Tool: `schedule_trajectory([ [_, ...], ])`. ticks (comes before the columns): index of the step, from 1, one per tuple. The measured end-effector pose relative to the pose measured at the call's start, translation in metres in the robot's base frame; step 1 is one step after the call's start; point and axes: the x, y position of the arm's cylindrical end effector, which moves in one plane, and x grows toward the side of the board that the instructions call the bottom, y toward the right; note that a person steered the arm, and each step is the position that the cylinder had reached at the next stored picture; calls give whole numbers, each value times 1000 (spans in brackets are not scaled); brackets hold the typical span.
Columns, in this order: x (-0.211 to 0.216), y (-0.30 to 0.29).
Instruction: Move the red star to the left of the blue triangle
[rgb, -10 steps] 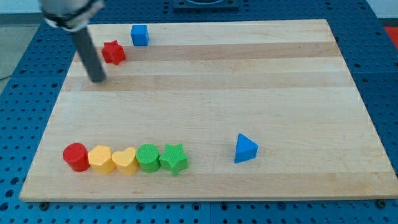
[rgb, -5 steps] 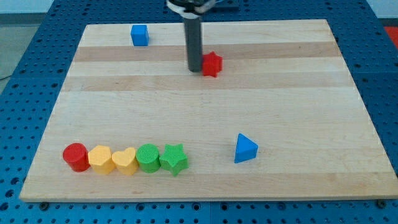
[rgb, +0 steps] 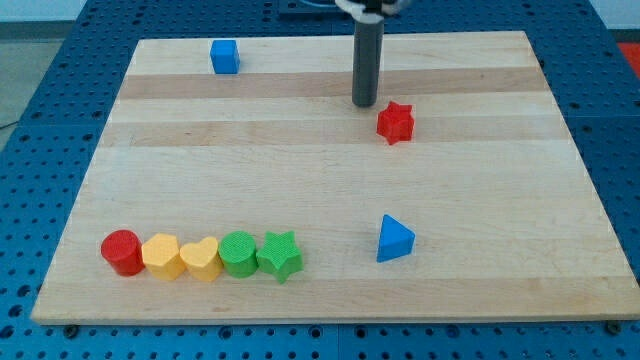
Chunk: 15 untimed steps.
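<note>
The red star (rgb: 396, 123) lies on the wooden board (rgb: 480, 180), right of centre in the upper half. My tip (rgb: 364, 104) is just up and to the left of the star, a small gap apart from it. The blue triangle (rgb: 394, 239) sits lower down, almost straight below the star.
A blue cube (rgb: 224, 56) sits near the board's top left. Along the bottom left runs a touching row: red cylinder (rgb: 123, 251), yellow block (rgb: 162, 256), yellow heart (rgb: 201, 259), green block (rgb: 238, 253), green star (rgb: 280, 255).
The red star has gone from the top left to right of centre, then a little further right and down. My tip travelled right with it. The other blocks have not moved.
</note>
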Motion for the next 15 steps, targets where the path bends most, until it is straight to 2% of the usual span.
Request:
schedule_trajectory([
  [1,-10,25],
  [2,33,21],
  [3,96,-7],
  [4,140,-34],
  [5,110,-57],
  [6,47,-59],
  [7,5,6],
  [8,32,36],
  [10,134,-5],
  [11,125,-5],
  [12,82,8],
  [13,68,71],
  [14,96,78],
  [15,135,46],
])
